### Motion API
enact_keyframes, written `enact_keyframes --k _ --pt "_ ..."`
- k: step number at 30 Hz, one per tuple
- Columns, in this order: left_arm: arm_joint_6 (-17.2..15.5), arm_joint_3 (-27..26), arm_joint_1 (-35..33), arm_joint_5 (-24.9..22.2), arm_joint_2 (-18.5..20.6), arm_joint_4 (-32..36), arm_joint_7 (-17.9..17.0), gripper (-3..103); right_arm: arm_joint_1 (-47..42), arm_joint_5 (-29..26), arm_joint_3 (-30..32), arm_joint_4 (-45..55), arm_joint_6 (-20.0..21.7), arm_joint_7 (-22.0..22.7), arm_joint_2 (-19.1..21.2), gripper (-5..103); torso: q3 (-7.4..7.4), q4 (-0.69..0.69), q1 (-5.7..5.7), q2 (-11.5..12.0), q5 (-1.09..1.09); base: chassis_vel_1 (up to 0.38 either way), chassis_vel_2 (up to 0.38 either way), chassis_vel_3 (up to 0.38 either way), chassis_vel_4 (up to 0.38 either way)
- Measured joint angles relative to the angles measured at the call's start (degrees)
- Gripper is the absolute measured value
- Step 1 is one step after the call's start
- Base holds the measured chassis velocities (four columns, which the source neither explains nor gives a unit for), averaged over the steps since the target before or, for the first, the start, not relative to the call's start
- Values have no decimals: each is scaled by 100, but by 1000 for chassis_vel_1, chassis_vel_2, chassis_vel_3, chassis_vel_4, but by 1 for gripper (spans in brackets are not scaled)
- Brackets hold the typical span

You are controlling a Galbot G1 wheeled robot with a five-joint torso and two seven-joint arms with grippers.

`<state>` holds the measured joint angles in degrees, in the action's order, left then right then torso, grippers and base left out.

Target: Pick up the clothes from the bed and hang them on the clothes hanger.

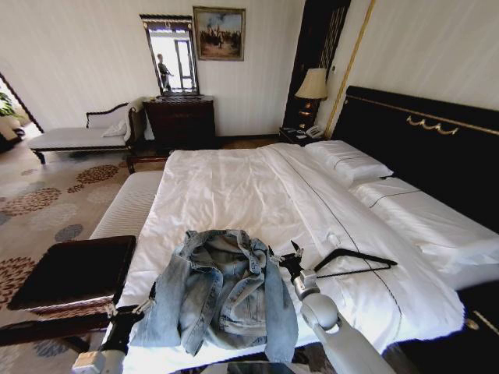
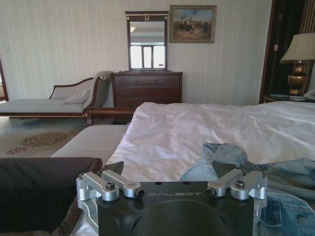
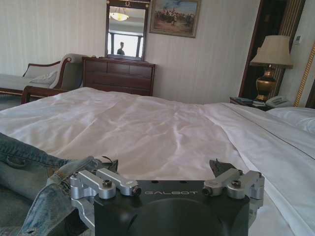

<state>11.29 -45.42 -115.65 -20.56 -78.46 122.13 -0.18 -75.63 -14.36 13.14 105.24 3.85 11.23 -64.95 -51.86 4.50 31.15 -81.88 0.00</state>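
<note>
A light-blue denim jacket (image 1: 222,292) lies crumpled near the foot of the bed (image 1: 234,195), collar up and sleeves folded in, resting on the white duvet; beside it toward the robot's right, well clear of the denim, a slim black clothes hanger (image 1: 355,261) lies flat on the duvet with its hook pointing away from the robot; the right gripper (image 1: 290,257) hovers low between the jacket's edge and the hanger, its jaws spread wide and holding nothing, and in the right wrist view the same gripper (image 3: 165,169) shows a sleeve of the jacket (image 3: 29,177) just beside one finger, with bare duvet (image 3: 147,132) between the fingertips; the left gripper (image 1: 129,312) sits at the jacket's near left corner by the mattress edge, jaws also wide and empty, and in the left wrist view that gripper (image 2: 170,172) looks across the bed with the denim (image 2: 246,167) just beside one finger; a dark wooden bench (image 1: 74,269) stands left of the bed; farther off are a chaise longue (image 1: 78,136), a dark dresser (image 1: 181,121) under a mirror (image 1: 171,54), a framed painting (image 1: 219,33), and a lamp (image 1: 313,86) beside the black headboard (image 1: 421,148).
</note>
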Motion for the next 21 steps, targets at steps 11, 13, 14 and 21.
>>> enact_keyframes --k 11,13,14,21 --pt "-34 -6 130 -111 -6 -143 -10 100 -105 -101 35 45 93 58 82 100 0 1 1 0 0 -95 -89 90 90" --pt "-44 -7 149 -126 -6 -158 -11 100 -120 -80 21 45 98 65 70 100 0 1 2 1 1 -141 -127 112 133" --pt "-47 -7 157 -126 -4 -173 -11 100 -120 -78 18 45 99 66 71 100 0 1 2 0 1 -124 -117 112 112" --pt "-85 -114 294 -222 95 -318 -13 100 -106 -106 14 45 123 84 92 100 0 0 2 0 0 -78 -90 70 74"
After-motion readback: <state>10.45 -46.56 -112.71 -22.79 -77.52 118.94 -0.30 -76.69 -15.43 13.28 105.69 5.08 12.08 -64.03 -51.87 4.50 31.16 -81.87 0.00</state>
